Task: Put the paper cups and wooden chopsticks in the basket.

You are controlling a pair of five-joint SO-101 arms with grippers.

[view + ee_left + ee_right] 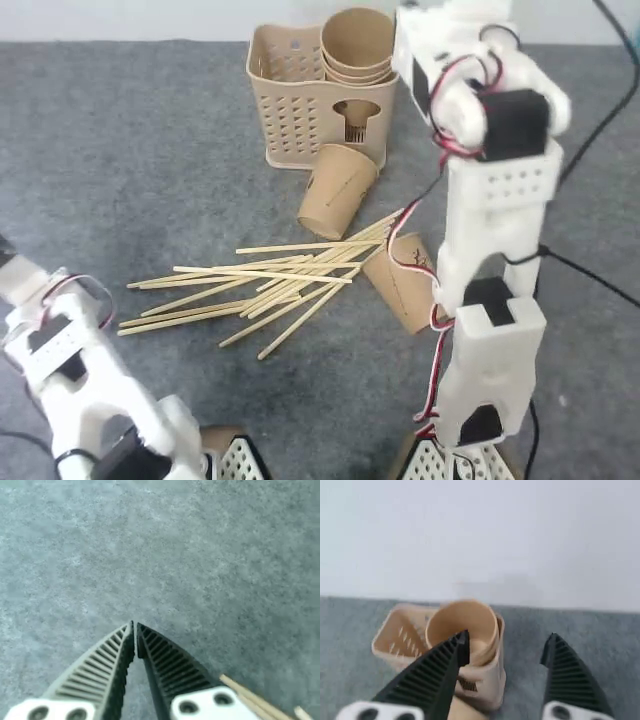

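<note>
1. My left gripper (135,626): ribbed black fingers pressed together, nothing between them, low over the carpet (160,555), with chopstick ends just beside it.
2. My right gripper (507,635): fingers spread wide and empty, up above the basket (395,640).
3. Basket (290,110): beige plastic, boxy, perforated walls, upright at the far side of the carpet. A stack (357,45) of brown paper cups stands in its right end, mouths up.
4. Cup (337,190): smooth tapered paper, tipped over, wide end against the basket wall, narrow end towards the chopsticks.
5. Second cup (405,280): on its side, long axis diagonal, partly behind the right arm.
6. Chopsticks (260,285): thin pale wood, a loose fanned pile on the carpet, long axes mostly left-right, right ends angled towards the cups.
7. Carpet: grey, fuzzy.
</note>
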